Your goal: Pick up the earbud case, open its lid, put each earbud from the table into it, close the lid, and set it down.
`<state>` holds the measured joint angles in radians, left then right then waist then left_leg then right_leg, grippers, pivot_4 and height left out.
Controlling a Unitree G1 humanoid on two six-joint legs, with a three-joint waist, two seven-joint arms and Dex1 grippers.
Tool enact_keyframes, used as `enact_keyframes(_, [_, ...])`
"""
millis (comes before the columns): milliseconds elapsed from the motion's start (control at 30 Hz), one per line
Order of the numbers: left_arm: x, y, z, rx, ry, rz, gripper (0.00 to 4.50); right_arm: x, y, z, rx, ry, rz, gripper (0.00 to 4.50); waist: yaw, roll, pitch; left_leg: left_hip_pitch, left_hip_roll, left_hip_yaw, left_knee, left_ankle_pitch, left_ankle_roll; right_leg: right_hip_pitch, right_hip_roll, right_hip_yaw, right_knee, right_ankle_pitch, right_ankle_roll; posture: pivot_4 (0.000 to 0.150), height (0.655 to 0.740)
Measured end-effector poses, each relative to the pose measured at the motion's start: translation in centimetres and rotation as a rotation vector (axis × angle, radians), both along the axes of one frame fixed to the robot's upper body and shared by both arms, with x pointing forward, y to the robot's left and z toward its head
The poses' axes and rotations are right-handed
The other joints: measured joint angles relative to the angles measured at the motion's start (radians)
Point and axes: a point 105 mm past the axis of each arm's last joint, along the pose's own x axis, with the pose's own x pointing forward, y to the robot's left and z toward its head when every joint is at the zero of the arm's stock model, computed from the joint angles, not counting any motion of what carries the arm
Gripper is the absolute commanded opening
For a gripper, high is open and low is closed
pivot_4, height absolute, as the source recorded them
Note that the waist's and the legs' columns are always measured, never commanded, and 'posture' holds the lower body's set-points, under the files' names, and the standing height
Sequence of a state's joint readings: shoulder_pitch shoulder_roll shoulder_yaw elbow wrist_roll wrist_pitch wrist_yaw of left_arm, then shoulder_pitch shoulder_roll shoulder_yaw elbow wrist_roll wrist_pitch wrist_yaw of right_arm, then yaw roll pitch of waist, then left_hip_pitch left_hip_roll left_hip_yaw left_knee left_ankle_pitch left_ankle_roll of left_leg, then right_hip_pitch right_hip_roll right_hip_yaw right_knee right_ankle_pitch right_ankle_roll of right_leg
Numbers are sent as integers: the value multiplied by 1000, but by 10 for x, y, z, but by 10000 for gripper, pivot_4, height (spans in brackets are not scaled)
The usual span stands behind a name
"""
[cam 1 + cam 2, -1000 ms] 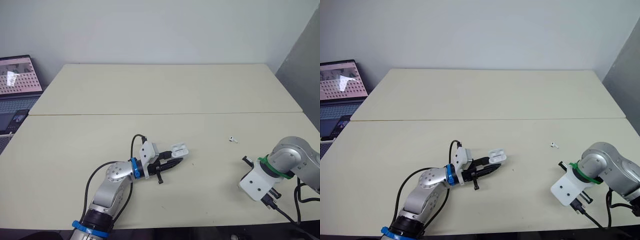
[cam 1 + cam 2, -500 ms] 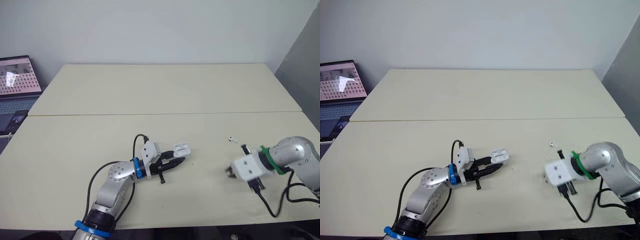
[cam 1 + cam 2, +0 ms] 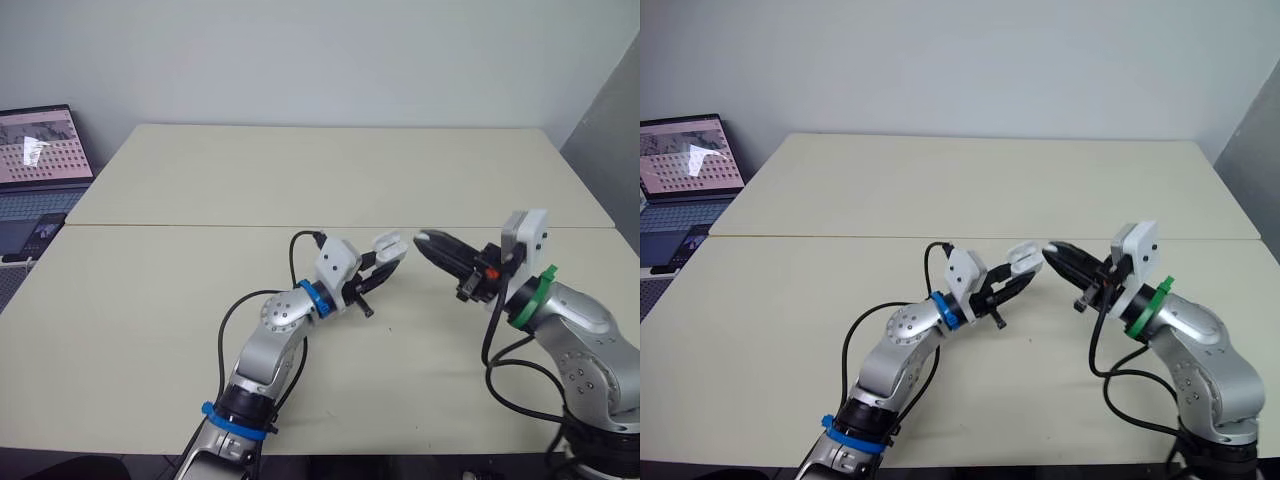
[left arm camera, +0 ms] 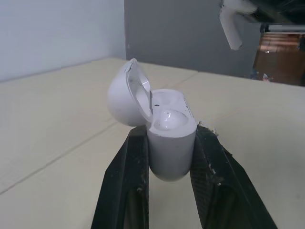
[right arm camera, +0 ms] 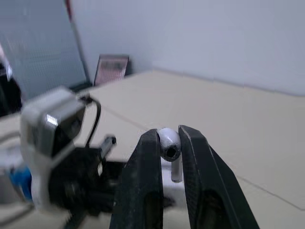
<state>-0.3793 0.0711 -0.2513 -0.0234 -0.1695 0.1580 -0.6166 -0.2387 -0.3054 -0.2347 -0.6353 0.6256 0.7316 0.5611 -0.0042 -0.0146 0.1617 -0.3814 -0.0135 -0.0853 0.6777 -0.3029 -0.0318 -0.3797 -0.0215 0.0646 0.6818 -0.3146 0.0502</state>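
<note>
From the left wrist view, shows the earbud case (image 4: 171,148) up close: clamped by its body between the two fingers of the left gripper (image 4: 171,131), with the lid (image 4: 121,98) swung fully back. Shows there too a seated earbud (image 4: 167,119) as a glossy dome in the nearer well, the farther well looking bare. Catches, beyond the case and apart from it, the white stem of the held earbud (image 4: 231,29).

From the right wrist view, gives the grip itself: right gripper (image 5: 169,133) pinched tight on that earbud's head, stem hanging down below the fingers.

From the head views, gives the layout instead: both arms raised off the counter (image 3: 300,170) and reaching toward each other, gripper tips near but not touching, case lifted clear of the surface with its open mouth toward the right gripper. Leaves the wells unreadable from there. Places an open laptop (image 3: 40,150) beside the counter's far left corner.
</note>
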Motion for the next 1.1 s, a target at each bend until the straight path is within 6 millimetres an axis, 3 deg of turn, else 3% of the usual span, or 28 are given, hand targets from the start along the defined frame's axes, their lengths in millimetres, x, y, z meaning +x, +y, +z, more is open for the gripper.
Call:
enact_keyframes(133, [0,-16,7,-26,15,-20,7805,1,18,13,163,20,8,1969,-2,0,0,0,0,0,0,0,0,0,0,-1,0,0,0,1500,7400])
enact_keyframes(367, [-7,-24,16,-100,45,-87,7805,0,33,11,167,29,35,1969,-7,0,0,0,0,0,0,0,0,-1,0,-1,0,0,0,1500,7400])
enact_keyframes(633, [-23,-20,19,-158,106,-208,7805,0,26,-9,121,61,14,1969,-16,0,0,0,0,0,0,0,0,0,1,-1,0,0,0,1500,7400])
enact_keyframes(1100, [-31,-6,10,-154,171,-286,7805,-15,19,-5,141,65,125,1969,-23,0,0,0,0,0,0,0,0,0,1,-1,0,0,0,1500,7400])
